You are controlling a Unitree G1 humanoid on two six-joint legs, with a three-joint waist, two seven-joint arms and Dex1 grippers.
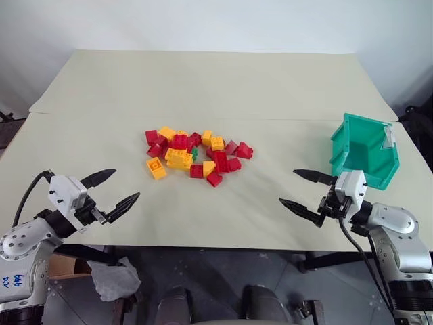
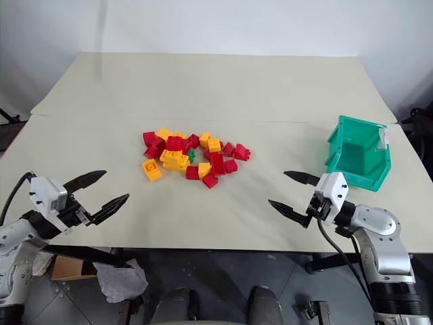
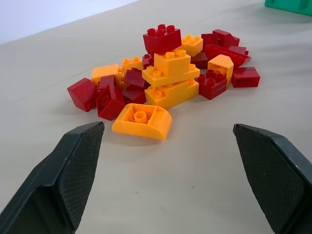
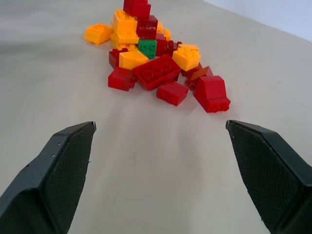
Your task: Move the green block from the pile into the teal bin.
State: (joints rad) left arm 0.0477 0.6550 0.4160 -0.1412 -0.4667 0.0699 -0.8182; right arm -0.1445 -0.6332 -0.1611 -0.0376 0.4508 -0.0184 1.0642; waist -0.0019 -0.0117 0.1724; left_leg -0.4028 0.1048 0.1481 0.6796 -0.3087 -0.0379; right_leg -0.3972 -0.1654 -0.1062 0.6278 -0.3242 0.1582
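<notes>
The green block lies on its side in the middle of the pile of red and yellow bricks, ahead of both open grippers (nearer neither). The teal bin stands upright just beyond the right gripper, empty.

Pile mid-table, green block within it, teal bin well apart at right edge.

One green block, one teal bin — two claws spread wide.
</notes>
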